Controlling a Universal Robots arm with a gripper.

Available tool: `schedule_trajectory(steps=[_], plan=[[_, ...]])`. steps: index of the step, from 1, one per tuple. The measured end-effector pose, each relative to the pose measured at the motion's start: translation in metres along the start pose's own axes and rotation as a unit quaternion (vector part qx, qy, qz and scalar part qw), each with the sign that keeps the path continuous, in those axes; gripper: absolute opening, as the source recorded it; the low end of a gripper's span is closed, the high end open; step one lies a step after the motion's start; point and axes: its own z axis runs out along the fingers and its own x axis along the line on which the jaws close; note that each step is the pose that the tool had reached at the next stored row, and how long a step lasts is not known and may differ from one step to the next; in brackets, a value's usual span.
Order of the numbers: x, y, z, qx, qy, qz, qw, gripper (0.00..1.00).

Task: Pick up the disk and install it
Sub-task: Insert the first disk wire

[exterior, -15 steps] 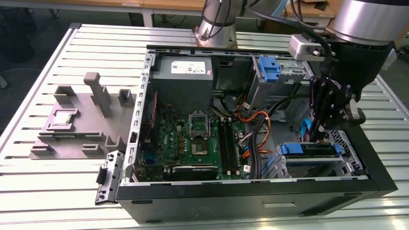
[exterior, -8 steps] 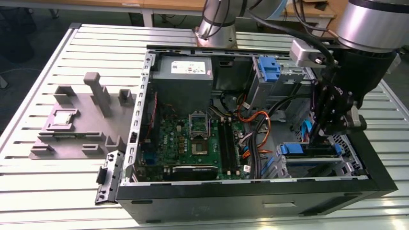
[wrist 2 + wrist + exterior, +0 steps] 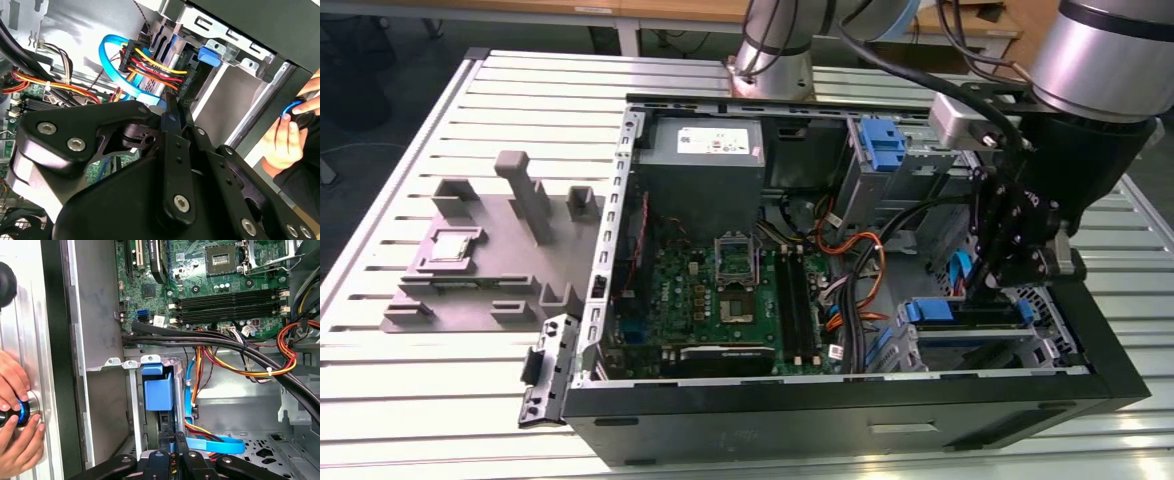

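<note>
Exterior view shows the black end effector [image 3: 1014,262] lowered inside the open black desktop computer case [image 3: 854,420], at the drive cage on the exterior view's right. Its fingers look close together, but I cannot tell if they clamp something. The disk with blue plastic carrier bracket [image 3: 158,392] sits upright in the grey metal drive bay, just beside the fingers [image 3: 169,450] in the first wrist view. A person's hand [image 3: 15,410] touches a blue ring on the slatted metal table [image 3: 440,380].

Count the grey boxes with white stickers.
1. The grey box sits in the computer case's far corner, toward the exterior view's left; the arm could hide others.
</note>
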Motion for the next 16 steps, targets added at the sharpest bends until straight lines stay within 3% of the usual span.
schedule_trajectory(steps=[8,16], plan=[[0.0061,-0.0005,0.0012,-0.0013,-0.0134,0.000,0.9999,0.16],[0.0070,-0.0006,0.0007,-0.0014,-0.0147,0.001,0.9999,0.16]])
